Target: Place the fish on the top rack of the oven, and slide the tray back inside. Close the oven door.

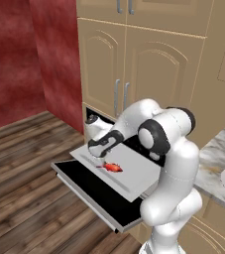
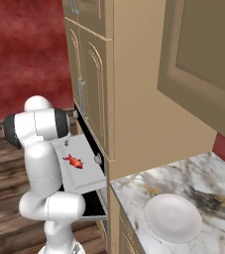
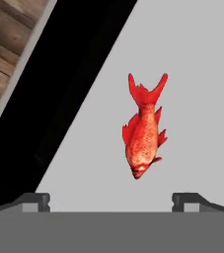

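Observation:
The red-orange fish lies flat on the light grey tray, the top rack, which is pulled out of the oven over the lowered oven door. My gripper hovers just above the tray, a little to the fish's left in the left base view. It is open, fingers spread wide, nothing between them. My arm hides most of the oven cavity.
Tan cabinet doors stand above the oven. To the right is a marble counter with a round white plate. Wooden floor spreads left of the door, against a red wall.

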Controlling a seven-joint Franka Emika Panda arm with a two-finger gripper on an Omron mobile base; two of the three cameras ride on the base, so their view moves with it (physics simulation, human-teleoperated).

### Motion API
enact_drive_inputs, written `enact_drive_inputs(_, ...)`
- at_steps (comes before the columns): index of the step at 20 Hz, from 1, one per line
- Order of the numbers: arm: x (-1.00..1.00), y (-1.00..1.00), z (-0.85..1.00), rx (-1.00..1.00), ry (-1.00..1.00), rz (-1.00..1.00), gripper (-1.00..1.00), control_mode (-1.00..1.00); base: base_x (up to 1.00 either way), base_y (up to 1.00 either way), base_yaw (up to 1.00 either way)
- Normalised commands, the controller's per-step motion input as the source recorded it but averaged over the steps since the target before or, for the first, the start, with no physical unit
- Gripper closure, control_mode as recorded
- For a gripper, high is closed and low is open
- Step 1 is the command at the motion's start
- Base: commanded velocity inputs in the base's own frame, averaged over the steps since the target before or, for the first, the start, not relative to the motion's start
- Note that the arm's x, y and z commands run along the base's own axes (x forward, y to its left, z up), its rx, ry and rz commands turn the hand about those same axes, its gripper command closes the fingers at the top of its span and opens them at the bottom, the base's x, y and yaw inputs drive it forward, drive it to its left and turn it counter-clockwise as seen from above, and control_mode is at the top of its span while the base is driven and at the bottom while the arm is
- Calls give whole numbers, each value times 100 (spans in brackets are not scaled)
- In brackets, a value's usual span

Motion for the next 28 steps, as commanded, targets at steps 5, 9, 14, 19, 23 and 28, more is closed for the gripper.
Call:
enact_drive_inputs(5,-25,41,7,0,19,0,-100,-100,0,0,0)
enact_drive_inputs(9,-22,42,0,0,15,2,-100,-100,0,0,0)
enact_drive_inputs(14,-36,9,0,-3,3,12,-100,-100,0,0,0)
enact_drive_inputs(19,-39,0,0,-6,-1,20,-100,-100,0,0,0)
enact_drive_inputs(23,-8,0,-1,-2,0,22,-100,-100,0,0,0)
enact_drive_inputs(28,3,0,-8,0,0,22,-100,-100,0,0,0)
